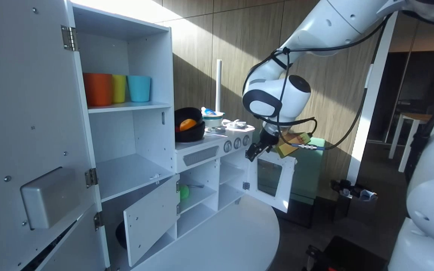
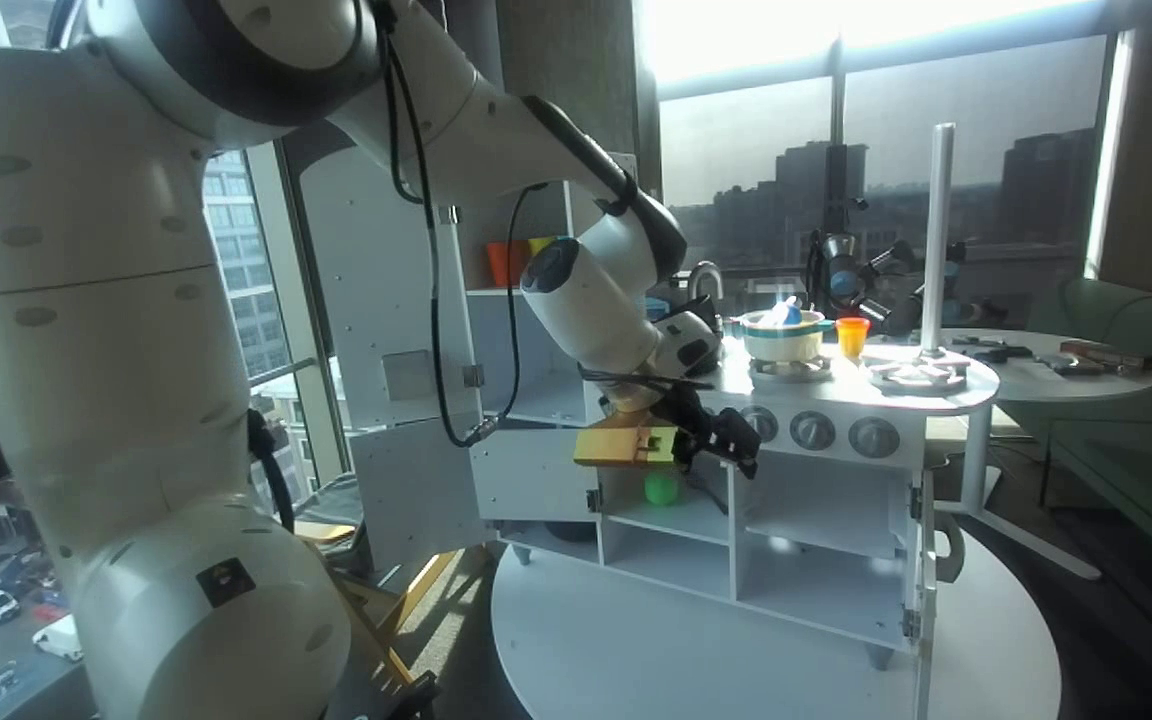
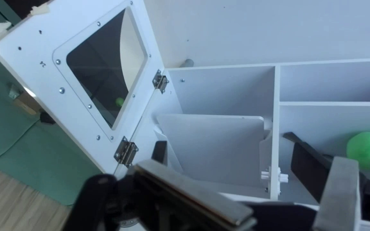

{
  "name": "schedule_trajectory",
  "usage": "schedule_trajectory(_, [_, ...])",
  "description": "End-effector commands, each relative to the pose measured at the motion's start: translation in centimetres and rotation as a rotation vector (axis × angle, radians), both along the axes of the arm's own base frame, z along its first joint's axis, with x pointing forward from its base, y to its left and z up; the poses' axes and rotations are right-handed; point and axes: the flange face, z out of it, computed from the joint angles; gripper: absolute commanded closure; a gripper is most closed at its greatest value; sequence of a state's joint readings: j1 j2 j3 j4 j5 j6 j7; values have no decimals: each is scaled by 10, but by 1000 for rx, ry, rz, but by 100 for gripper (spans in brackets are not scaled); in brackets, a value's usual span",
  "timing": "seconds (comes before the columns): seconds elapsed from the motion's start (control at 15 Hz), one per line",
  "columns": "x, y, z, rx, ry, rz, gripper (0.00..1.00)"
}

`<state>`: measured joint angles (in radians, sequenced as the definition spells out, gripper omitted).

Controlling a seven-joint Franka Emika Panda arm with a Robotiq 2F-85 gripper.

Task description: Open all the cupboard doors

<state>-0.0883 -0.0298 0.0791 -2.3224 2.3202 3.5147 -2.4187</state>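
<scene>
Nearby, open doors (image 1: 152,219), shelved cups (image 1: 119,89), pot (image 2: 784,340)

Cupboard doors (image 1: 152,219) open; three cups (image 1: 119,89) on shelf (image 1: 130,106).

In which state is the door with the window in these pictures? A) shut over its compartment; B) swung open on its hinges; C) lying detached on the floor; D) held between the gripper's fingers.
B: in the wrist view the windowed door angles outward on two metal hinges, leaving the compartment uncovered.
</scene>
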Motion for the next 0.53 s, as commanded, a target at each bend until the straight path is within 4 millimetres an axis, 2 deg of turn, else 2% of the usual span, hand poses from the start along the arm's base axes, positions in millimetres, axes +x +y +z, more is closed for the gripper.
schedule_trajectory(0.0, [-39, 18, 3, 97, -136, 100, 0])
schedule_trajectory(0.13, [-45, 35, -11, 155, -180, 173, 0])
schedule_trajectory(0.47, [-58, 38, -22, 218, -253, 287, 0])
